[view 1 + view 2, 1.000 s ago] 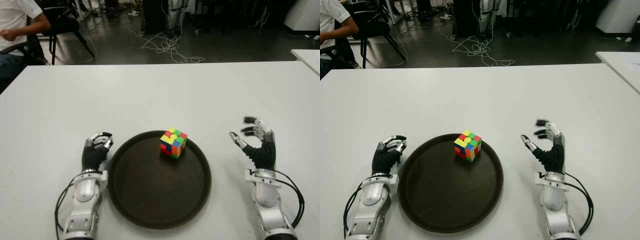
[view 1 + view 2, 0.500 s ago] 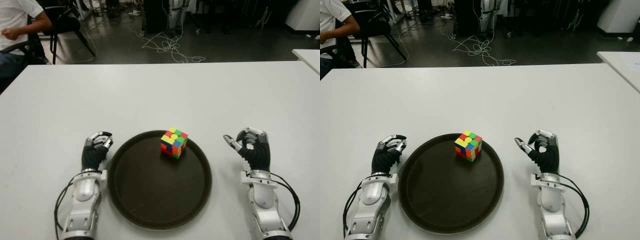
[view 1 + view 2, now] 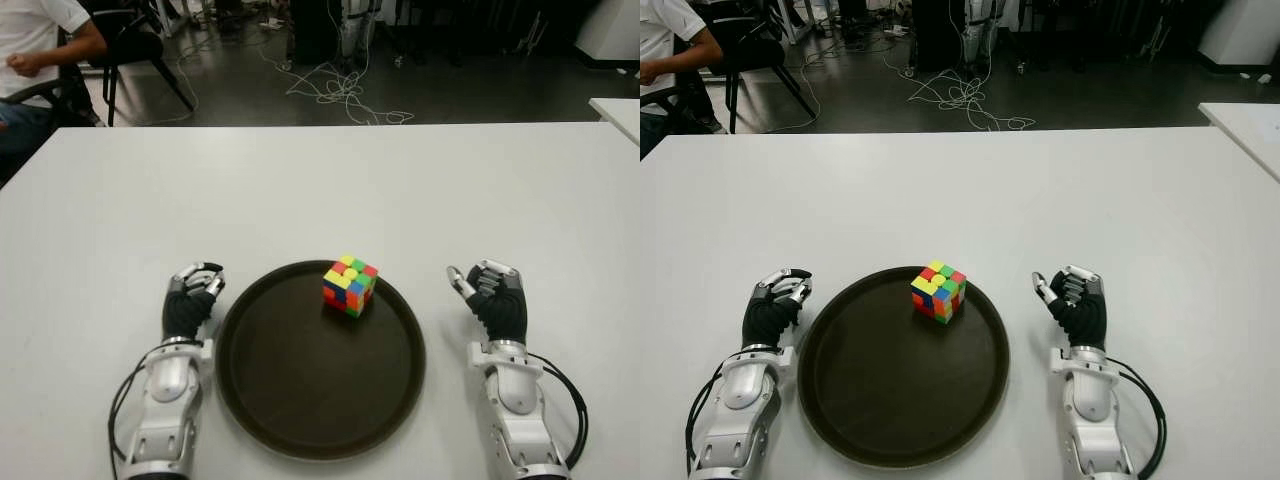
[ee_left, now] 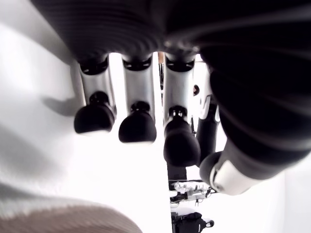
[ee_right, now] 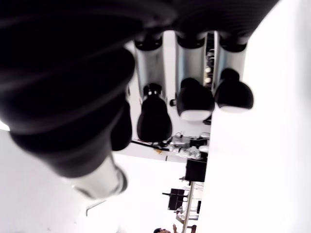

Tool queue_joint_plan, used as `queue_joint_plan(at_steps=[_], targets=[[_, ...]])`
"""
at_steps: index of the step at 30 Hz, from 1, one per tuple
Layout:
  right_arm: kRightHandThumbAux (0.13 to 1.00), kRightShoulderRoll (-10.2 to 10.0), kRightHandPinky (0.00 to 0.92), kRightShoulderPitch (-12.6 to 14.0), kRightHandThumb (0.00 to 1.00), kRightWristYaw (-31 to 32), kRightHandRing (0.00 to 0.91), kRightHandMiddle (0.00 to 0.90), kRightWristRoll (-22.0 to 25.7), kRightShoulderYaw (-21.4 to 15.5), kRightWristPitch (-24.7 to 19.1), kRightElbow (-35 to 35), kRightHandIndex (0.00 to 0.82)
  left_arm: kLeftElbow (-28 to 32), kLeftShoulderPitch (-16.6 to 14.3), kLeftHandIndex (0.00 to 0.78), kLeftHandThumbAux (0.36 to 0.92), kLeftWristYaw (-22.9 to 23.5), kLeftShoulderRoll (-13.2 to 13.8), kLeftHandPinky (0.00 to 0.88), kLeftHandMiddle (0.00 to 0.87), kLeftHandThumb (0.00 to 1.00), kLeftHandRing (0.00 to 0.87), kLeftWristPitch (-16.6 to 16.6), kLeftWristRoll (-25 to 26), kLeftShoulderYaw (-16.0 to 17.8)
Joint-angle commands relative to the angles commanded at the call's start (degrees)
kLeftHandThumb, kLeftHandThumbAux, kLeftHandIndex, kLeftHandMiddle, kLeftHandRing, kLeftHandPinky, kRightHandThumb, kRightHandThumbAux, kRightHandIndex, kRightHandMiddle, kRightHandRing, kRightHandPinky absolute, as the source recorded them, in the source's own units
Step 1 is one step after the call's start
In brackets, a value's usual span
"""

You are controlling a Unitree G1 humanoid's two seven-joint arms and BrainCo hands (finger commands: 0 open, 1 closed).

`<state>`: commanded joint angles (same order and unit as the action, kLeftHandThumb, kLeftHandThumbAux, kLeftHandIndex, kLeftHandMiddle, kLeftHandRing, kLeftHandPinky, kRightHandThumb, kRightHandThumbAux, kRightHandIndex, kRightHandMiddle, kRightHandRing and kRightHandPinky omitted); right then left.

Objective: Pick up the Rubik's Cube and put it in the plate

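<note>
The Rubik's Cube sits inside the round dark plate, near its far rim, with no hand touching it. My right hand is to the right of the plate, fingers curled and holding nothing; its wrist view shows the curled fingers with nothing in them. My left hand is beside the plate's left rim, also curled with nothing in it, as its wrist view shows by the bent fingertips.
The white table stretches far ahead of the plate. A person sits on a chair beyond the far left corner. Cables lie on the dark floor behind the table. Another white table's corner shows at far right.
My right hand has shifted slightly toward the plate, and its fingers have curled from spread to shut. The cube, plate and left hand have not moved.
</note>
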<state>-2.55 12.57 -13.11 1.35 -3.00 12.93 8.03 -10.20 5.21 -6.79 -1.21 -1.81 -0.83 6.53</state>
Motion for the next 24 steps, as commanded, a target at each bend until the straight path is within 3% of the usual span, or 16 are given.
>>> queue_joint_plan(at_steps=[14,24], targets=[[0.831,0.2,0.832,-0.4,0.384,-1.8,0.837,0.83,-2.0,0.6,-13.5,-7.0,0.739,-0.7,-0.4,0.445,0.703,-0.5,0.7,0.835,0.821,0.712,0.837,0.9,-1.1,0.1],[0.828,0.3,0.832,-0.5,0.402,-2.7,0.835,0.828,-3.7,1.2,-18.2,-9.3,0.744,-0.8,-0.2,0.445,0.702,-0.6,0.4,0.845,0.825,0.713,0.844,2.0,-0.3,0.3]])
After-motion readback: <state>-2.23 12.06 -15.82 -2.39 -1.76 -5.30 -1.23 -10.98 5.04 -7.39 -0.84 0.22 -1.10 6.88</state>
